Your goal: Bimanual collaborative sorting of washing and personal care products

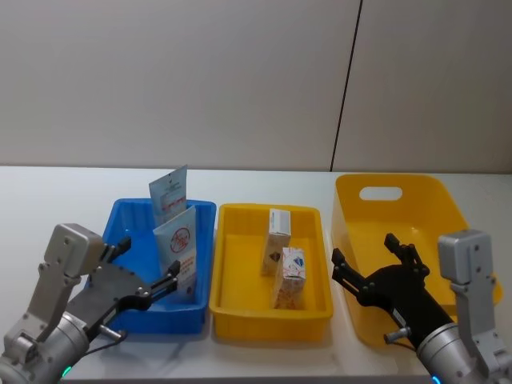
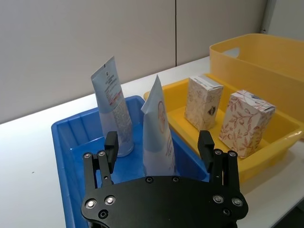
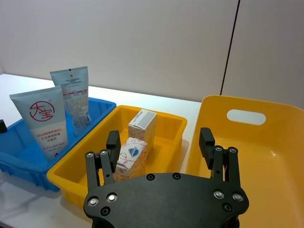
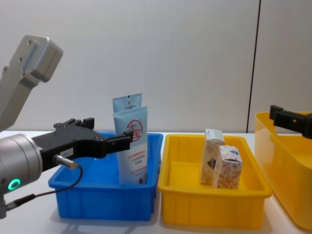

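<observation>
Two pale blue squeeze tubes stand upright in the blue tray (image 1: 160, 326): one with a red circle logo (image 1: 180, 252) in front and a plainer one (image 1: 169, 194) behind. In the small yellow tray (image 1: 270, 324) stand two white patterned boxes (image 1: 278, 240) (image 1: 291, 277). My left gripper (image 1: 148, 264) hangs open over the blue tray's near left part. Its fingertips reach the logo tube (image 4: 132, 146), which stands in line with the gap (image 2: 158, 140); contact is unclear. My right gripper (image 1: 364, 252) is open and empty at the big yellow bin's near left wall.
The big yellow bin (image 1: 400, 188) with a handle slot stands at the right, nothing showing inside it. All three containers sit side by side on the white table (image 1: 56, 192), with a plain wall behind. Bare table lies left of the blue tray.
</observation>
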You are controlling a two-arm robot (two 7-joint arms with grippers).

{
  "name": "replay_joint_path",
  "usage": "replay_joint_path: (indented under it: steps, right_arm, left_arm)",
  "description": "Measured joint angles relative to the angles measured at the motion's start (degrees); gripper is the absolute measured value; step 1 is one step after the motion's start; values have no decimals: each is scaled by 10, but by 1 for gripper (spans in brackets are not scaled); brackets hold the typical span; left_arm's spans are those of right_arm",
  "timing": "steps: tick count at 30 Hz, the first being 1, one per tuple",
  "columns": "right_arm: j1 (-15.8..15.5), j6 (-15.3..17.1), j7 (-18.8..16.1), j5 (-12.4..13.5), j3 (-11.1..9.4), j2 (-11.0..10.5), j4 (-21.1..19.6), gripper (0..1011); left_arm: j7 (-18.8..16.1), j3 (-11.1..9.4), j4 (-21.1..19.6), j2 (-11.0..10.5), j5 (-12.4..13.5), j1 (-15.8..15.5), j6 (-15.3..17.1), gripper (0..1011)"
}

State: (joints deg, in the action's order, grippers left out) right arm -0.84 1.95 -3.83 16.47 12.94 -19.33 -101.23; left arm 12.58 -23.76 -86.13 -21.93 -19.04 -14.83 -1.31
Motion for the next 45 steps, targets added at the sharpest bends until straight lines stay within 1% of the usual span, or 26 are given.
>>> replay_joint_path:
  steps: [5,6,8,13,14,15,17,20,21,24,26,30,37,44,45]
  right_arm:
    - [0,0,0,0,0,0,0,1003]
    - [0,0,0,0,0,0,0,1003]
    - [0,0,0,0,0,0,0,1003]
    - [0,0,0,0,0,0,0,1003]
    - [0,0,0,0,0,0,0,1003]
    - [0,0,0,0,0,0,0,1003]
    - [0,0,0,0,0,0,0,1003]
    - [0,0,0,0,0,0,0,1003]
    - [0,0,0,0,0,0,0,1003]
    - [0,0,0,0,0,0,0,1003]
    - [0,0,0,0,0,0,0,1003]
    - [0,0,0,0,0,0,0,1003]
    - [0,0,0,0,0,0,0,1003]
    - [0,0,0,0,0,0,0,1003]
    - [0,0,0,0,0,0,0,1003]
  left_arm:
    - [16,2,29,6,-7,-16,0,1001]
    - [23,2,45,10,-10,-25,0,1001]
    - [27,3,49,11,-12,-27,0,1001]
    - [46,4,82,19,-20,-44,-3,1001]
    - [54,4,93,21,-23,-50,-4,1001]
    - [54,4,93,21,-23,-50,-4,1001]
    - [65,4,108,25,-27,-58,-7,1001]
    - [87,4,135,34,-35,-73,-13,1001]
    - [87,4,135,34,-35,-73,-13,1001]
    - [106,4,163,45,-43,-88,-20,1001]
    - [114,4,175,49,-46,-94,-24,1001]
    - [133,5,213,63,-54,-113,-34,1001]
    - [158,5,269,84,-61,-143,-50,1001]
    - [173,5,306,97,-64,-162,-59,1001]
    - [176,5,312,99,-64,-165,-60,989]
